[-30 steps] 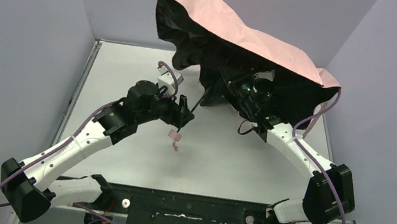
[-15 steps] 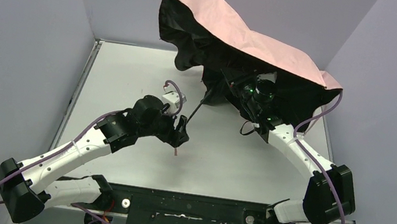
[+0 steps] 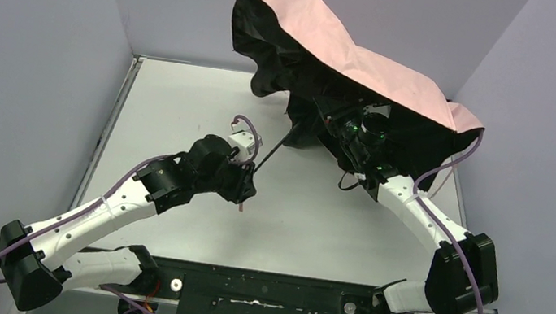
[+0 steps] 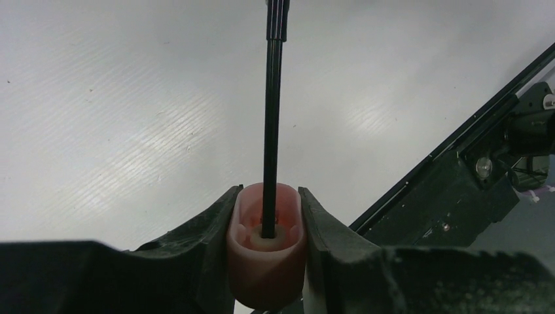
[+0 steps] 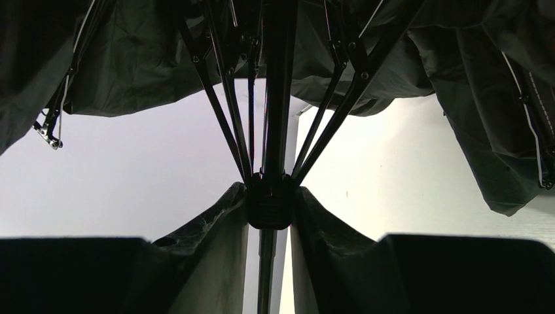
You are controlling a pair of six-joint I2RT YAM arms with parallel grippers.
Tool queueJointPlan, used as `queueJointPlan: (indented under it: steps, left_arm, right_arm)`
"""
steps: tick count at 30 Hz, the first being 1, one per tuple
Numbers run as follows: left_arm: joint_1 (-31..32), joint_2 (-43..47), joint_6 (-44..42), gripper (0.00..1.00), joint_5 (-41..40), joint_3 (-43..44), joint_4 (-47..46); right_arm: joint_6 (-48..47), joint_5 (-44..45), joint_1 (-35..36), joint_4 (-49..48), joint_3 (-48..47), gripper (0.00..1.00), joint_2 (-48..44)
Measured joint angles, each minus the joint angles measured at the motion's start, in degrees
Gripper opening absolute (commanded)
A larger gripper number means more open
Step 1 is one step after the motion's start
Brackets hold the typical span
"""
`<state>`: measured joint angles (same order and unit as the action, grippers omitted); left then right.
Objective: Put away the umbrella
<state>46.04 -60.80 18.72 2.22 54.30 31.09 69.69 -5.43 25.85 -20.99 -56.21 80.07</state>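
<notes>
Closure of the left fingers [image 4: 209,226] is the change of the last second: they stood wide around the end of the shaft and now press both sides of the pink handle [image 4: 266,255]. The left arm has also drawn slightly toward the near edge of the table [image 3: 176,102]. The right fingers [image 5: 216,226] are unchanged, clamped on the black runner [image 5: 269,209] where the ribs [image 5: 219,111] meet.

The umbrella [image 3: 370,59] is held off the table at both ends. Its half-spread canopy hangs over the far right corner, and its shaft [image 4: 271,111] slopes down toward the middle of the table to the handle.

Judgement: with handle and runner both secured, the arms can now work one against the other along the shaft to collapse the umbrella. The canopy is not yet folded, and no strap is fastened.

Obstructions: the canopy hangs behind the right wrist and does not hide it from above. Its edge lies near the right arm's purple cable [image 3: 455,157] and near the far and right walls [image 3: 538,95], so fabric could catch there. The table surface below is bare.
</notes>
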Motion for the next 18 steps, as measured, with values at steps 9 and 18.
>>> queueJointPlan:
  steps: [9, 18]
  left_arm:
    - [0.11, -5.53, -1.11, 0.0, -2.01, 5.79, -1.2]
    - [-0.76, -14.88, -1.53, 0.0, -6.32, 15.3, -6.93]
  right_arm:
    - [-0.24, 1.25, 1.79, 1.6, 1.38, 0.0, -0.79]
    - [-1.7, 1.92, 13.25, 3.58, 2.51, 0.0, -2.71]
